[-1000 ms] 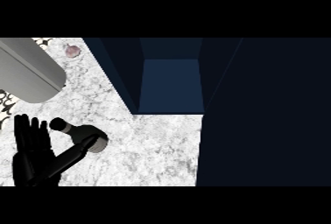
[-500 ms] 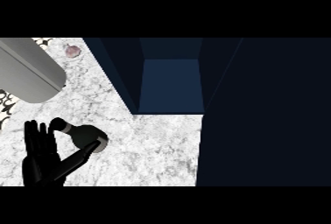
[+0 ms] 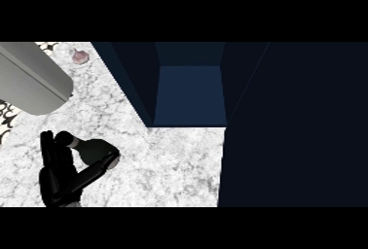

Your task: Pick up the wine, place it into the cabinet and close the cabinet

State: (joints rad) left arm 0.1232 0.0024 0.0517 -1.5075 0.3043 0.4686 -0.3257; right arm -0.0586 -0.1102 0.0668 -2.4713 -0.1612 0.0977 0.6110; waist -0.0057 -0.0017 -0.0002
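Left hand (image 3: 63,177) has been shifting right and is now closing, thumb curling round the wine bottle (image 3: 92,148) standing on the marble counter (image 3: 173,165); grasp forming, open cabinet (image 3: 188,92) waiting beyond.

Counter (image 3: 173,160): white marble with grey veining. Robot hand (image 3: 59,180): glossy black all over. Wine bottle (image 3: 95,151): dark grey-black body, lighter grey at its end by the thumb, black cap. Cabinet (image 3: 191,97): dark navy walls, brighter blue inner panel; its door (image 3: 295,126) is near-black navy. Big cylinder (image 3: 28,78) at upper left: plain light grey. Small object (image 3: 80,57) near top: pinkish. Left edge strip (image 3: 6,114): black-and-white pattern.
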